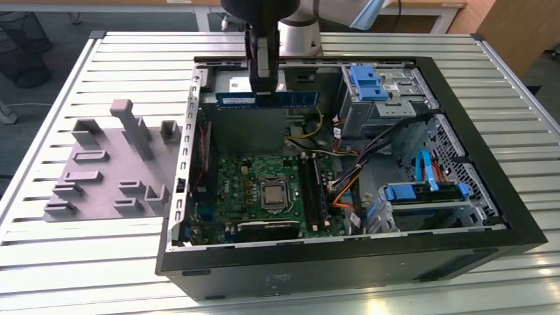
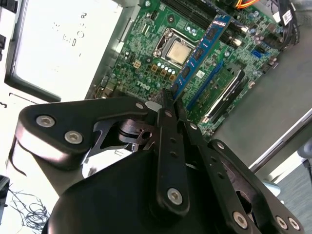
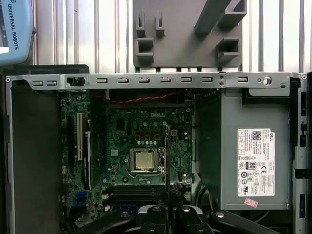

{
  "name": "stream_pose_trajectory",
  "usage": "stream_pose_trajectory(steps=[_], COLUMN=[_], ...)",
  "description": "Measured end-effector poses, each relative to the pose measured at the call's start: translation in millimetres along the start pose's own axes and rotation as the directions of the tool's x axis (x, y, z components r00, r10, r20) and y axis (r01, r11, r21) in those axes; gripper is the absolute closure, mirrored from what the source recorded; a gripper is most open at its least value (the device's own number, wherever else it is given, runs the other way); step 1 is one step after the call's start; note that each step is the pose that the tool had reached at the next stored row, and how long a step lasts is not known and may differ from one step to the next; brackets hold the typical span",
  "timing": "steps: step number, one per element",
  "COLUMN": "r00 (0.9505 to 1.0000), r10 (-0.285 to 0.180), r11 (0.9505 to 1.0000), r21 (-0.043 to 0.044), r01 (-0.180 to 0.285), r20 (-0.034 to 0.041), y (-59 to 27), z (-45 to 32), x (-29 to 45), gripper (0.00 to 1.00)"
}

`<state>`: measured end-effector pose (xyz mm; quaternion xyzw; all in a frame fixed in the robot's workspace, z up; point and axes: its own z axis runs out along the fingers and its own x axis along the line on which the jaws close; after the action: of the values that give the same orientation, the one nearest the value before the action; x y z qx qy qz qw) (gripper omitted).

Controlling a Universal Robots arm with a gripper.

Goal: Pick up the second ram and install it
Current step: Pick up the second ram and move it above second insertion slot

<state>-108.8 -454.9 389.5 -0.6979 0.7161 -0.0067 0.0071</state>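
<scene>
My gripper (image 1: pixel 265 90) is shut on the second ram (image 1: pixel 267 99), a long blue stick held level in the air above the far part of the open computer case (image 1: pixel 490 223). In the second wrist view the ram (image 2: pixel 201 56) runs out from the gripper (image 2: pixel 168 99) over the green motherboard (image 2: pixel 146 73) with its silver processor (image 2: pixel 178 52). In the first wrist view the ram (image 3: pixel 167 156) shows edge-on as a thin dark line above the gripper (image 3: pixel 168 210), just beside the processor (image 3: pixel 144 160). The black memory slots (image 1: pixel 313 190) lie below, beside the processor (image 1: pixel 274 193).
A grey plastic tray (image 1: pixel 96 177) with upright posts lies on the slatted table at the exterior view's left, outside the case. Inside the case are a grey power supply (image 3: pixel 253 156), blue-tabbed drive bays (image 1: pixel 368 82) and loose cables (image 1: pixel 350 177).
</scene>
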Motion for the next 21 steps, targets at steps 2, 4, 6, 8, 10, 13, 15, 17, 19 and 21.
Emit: stream_pose_trajectory(steps=[2, 4, 6, 8, 10, 13, 15, 17, 19, 21], r00=[1.0, 1.0, 1.0, 1.0, 1.0, 1.0, 1.0, 1.0, 1.0, 1.0], r10=[0.0, 0.0, 0.0, 0.0, 0.0, 0.0, 0.0, 0.0, 0.0, 0.0], r11=[1.0, 1.0, 1.0, 1.0, 1.0, 1.0, 1.0, 1.0, 1.0, 1.0], r21=[0.0, 0.0, 0.0, 0.0, -0.0001, -0.0001, 0.0, 0.0, 0.0, 0.0], r01=[0.0, 0.0, 0.0, 0.0, 0.0, 0.0, 0.0, 0.0, 0.0, 0.0], r20=[-0.0001, 0.0, 0.0, 0.0, -0.0001, -0.0001, 0.0, 0.0, 0.0, 0.0], y=[-3.1, -5.9, -8.8, -11.7, -14.8, -19.5, -22.8, -26.0, -29.6, -33.3], z=[0.0, 0.1, 0.2, 0.2, 0.2, 0.3, 0.5, 0.5, 0.6, 0.6], x=[-0.1, -0.1, -0.2, -0.3, -0.4, -0.5, -0.6, -0.7, -0.8, -0.8], gripper=[0.86, 0.86, 0.86, 0.86, 0.86, 0.86, 0.86, 0.86, 0.86, 0.86])
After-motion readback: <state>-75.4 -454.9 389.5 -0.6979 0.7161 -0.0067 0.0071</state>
